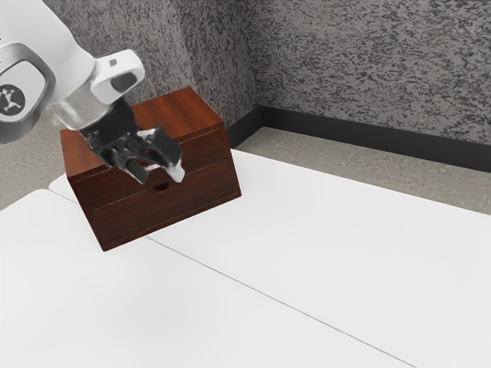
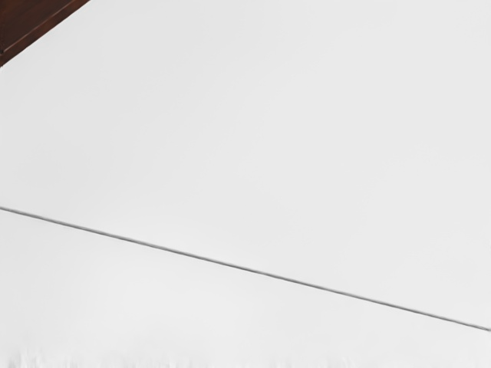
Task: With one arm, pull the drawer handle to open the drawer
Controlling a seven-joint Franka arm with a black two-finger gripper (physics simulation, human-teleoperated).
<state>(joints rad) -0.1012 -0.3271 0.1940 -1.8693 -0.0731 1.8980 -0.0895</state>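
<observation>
Open gripper in front of a wooden drawer cabinet on a white table.

The white table (image 1: pixel 345 253) had one thin seam (image 1: pixel 268 295) across it, and behind it stood speckled grey walls (image 1: pixel 345 54) with a dark skirting board (image 1: pixel 368 130) and a pale grey floor (image 1: pixel 383 165). The brown cabinet (image 1: pixel 184 115) stood near the table's far edge, at the exterior view's left. Its drawer (image 1: pixel 176 203) looked level with the body. The gripper (image 1: pixel 157 170) hung just before the front with the fingers spread and grasping nothing. The small dark handle (image 1: pixel 161 185) was partly covered by them (contact was hard to judge). The arm (image 1: pixel 31 69) was cut off at the frame's edge. In the wrist view only a corner of the cabinet (image 2: pixel 23 19) was visible.
</observation>
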